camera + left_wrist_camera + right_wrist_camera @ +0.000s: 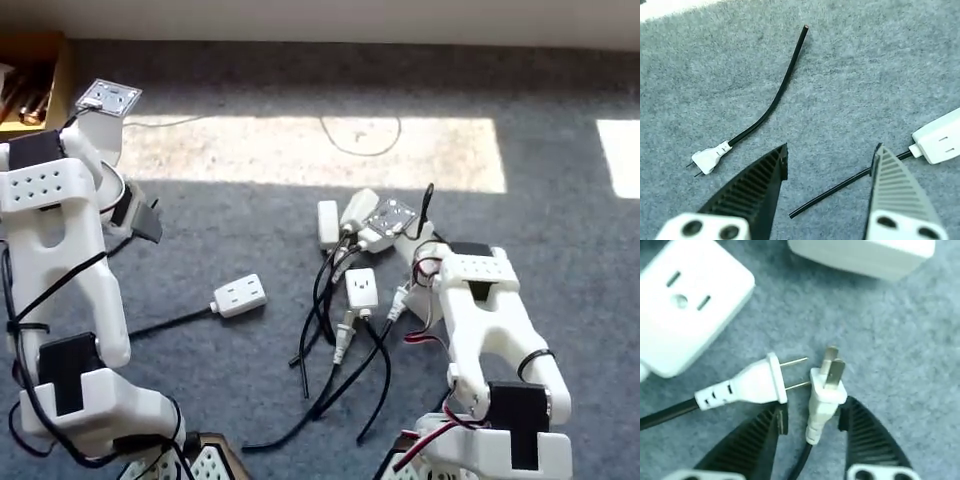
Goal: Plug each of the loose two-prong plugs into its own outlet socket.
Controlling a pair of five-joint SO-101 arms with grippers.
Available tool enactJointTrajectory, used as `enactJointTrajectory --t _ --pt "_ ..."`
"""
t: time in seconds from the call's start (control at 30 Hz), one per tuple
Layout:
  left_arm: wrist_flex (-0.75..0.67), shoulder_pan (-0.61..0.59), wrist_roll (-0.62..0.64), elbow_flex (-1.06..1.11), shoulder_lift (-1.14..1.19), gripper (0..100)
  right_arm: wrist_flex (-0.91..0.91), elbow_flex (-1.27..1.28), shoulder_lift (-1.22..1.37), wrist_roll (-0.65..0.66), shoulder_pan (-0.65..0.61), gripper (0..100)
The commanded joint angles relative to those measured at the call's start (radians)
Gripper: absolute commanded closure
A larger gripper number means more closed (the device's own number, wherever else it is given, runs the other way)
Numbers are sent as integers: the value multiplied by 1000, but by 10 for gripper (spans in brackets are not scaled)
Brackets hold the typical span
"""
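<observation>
Grey carpet [560, 260], left gripper [832, 150] spread wide above it, cut-cord plug [707, 159] and outlet [940, 140] lying well apart to either side, right gripper [812, 412] open astride plug [827, 387], other plug [757, 382] just beside, square outlet [685, 300] near, mid-carpet.

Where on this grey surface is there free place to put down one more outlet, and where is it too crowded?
Free: the far right of the grey surface, beyond the right arm; also the shaded patch between the lone outlet and the sunlit band. Crowded: the centre, where outlets, plugs and black cords tangle.
</observation>
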Motion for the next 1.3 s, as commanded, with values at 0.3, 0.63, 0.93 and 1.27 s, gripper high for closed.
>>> enactJointTrajectory --t 0.3,0.63,0.93,1.27 --pt "5 7 -8 -4 -38 723 27 -36 -13 -32 81 849" --pt "8 5 -8 -1 -41 723 21 31 -15 -32 77 796" --pt "8 5 -6 -1 -44 723 39 39 -13 -38 68 994" --pt "12 21 -6 -19 -48 723 179 -73 -70 -169 5 992"
